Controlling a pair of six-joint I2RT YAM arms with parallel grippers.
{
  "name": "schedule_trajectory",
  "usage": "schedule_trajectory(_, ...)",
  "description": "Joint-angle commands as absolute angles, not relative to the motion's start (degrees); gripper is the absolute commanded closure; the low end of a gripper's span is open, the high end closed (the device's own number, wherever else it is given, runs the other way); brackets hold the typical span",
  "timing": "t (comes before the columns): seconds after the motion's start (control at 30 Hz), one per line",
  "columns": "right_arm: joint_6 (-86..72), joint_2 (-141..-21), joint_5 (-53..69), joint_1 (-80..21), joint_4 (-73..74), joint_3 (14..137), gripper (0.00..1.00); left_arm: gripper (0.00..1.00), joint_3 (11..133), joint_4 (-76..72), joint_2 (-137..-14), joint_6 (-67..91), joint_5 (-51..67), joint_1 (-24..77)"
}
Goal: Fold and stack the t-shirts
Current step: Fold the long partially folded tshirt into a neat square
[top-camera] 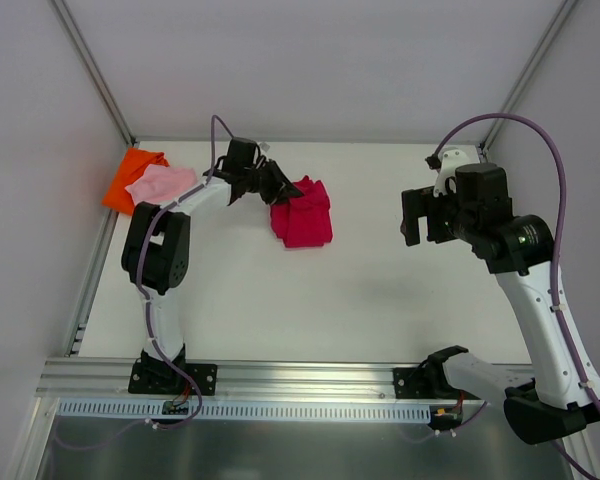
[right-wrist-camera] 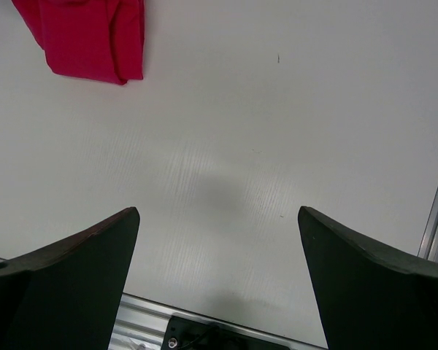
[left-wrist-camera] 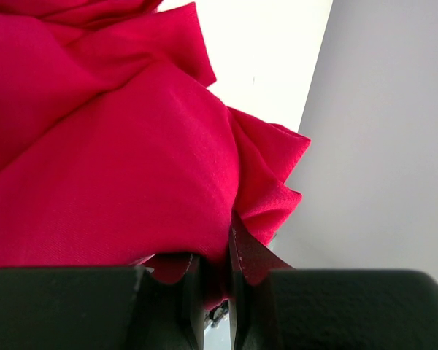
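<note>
Top external view: we see the left tool (top-camera: 283,185) at the far left edge of the crimson t-shirt (top-camera: 302,215), touching it. This shirt is a crumpled, roughly folded bundle on the white table (top-camera: 360,290), toward the far side and a little left of the middle. In the far left corner the pink t-shirt (top-camera: 160,183) lies as a small bundle partly over the orange t-shirt (top-camera: 130,175), well apart from the crimson one. The right tool (top-camera: 412,217) hangs over the right part of the table, far from all three shirts.

Left wrist view: the left tool (left-wrist-camera: 213,266) has its two dark fingers pressed almost together, and they pinch a fold of the crimson t-shirt (left-wrist-camera: 117,168). The cloth fills most of the picture, plain and matt, with deep soft folds and a loose corner that sticks out to the right. Behind it we see a part of the table and a grey wall (left-wrist-camera: 387,146).

Right wrist view: the right tool (right-wrist-camera: 217,211) is spread wide and holds nothing; between its fingers only bare table shows. The crimson t-shirt (right-wrist-camera: 87,36) lies far off in the upper left corner, with a rounded folded edge.
</note>
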State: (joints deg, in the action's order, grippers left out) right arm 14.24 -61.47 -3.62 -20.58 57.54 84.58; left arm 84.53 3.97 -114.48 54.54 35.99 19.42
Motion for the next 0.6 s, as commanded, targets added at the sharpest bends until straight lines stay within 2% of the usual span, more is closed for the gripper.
schedule_trajectory(0.0,15.1,-61.4,-2.8,-20.9,57.4,84.7,0.03,1.0,88.0,1.3,-114.8,54.6,36.4,18.0)
schedule_trajectory(0.3,15.3,-62.1,-1.8,-20.9,57.5,85.5,0.04,1.0,91.9,2.9,-121.6,57.3,36.9,16.2)
schedule_trajectory(0.33,15.3,-62.1,-1.7,-20.9,57.7,85.8,0.04,0.93,92.3,4.2,-122.2,57.0,36.6,16.1)
schedule_trajectory(0.37,15.3,-62.1,-1.8,-20.8,57.7,86.0,0.03,0.52,92.6,4.8,-122.9,56.7,35.8,16.2)
schedule_trajectory(0.4,15.4,-62.1,-1.8,-20.9,57.7,86.0,0.03,0.36,93.0,6.1,-123.1,55.9,34.9,16.2)
schedule_trajectory(0.43,15.5,-62.3,-1.8,-20.9,57.8,86.1,0.03,0.31,93.0,7.5,-123.1,55.6,33.8,16.1)
schedule_trajectory(0.5,15.5,-62.3,-1.5,-20.9,57.9,86.1,0.04,0.06,93.3,8.1,-123.0,54.3,33.1,16.2)
schedule_trajectory(0.53,15.5,-62.4,-1.3,-20.9,57.7,86.0,0.04,0.01,93.4,8.2,-122.7,54.0,32.7,16.1)
schedule_trajectory(0.57,15.6,-62.6,-0.6,-20.9,57.7,86.0,0.04,0.01,94.3,8.6,-122.1,52.7,31.6,16.1)
